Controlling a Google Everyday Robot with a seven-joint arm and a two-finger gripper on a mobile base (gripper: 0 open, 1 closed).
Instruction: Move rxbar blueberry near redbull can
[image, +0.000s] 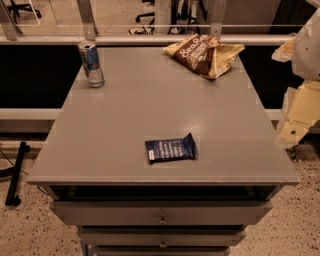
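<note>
Three things lie on the desk (125, 110): the redbull can (92, 64) upright at the far left corner, the rxbar blueberry (171, 149) flat near the front edge and well apart from it, and a chip bag (205, 55) far right. The move looks not yet begun; next comes a reach down to the bar. Beyond the desk's right edge hangs the gripper (296, 120), partly cut off; it is open.
</note>
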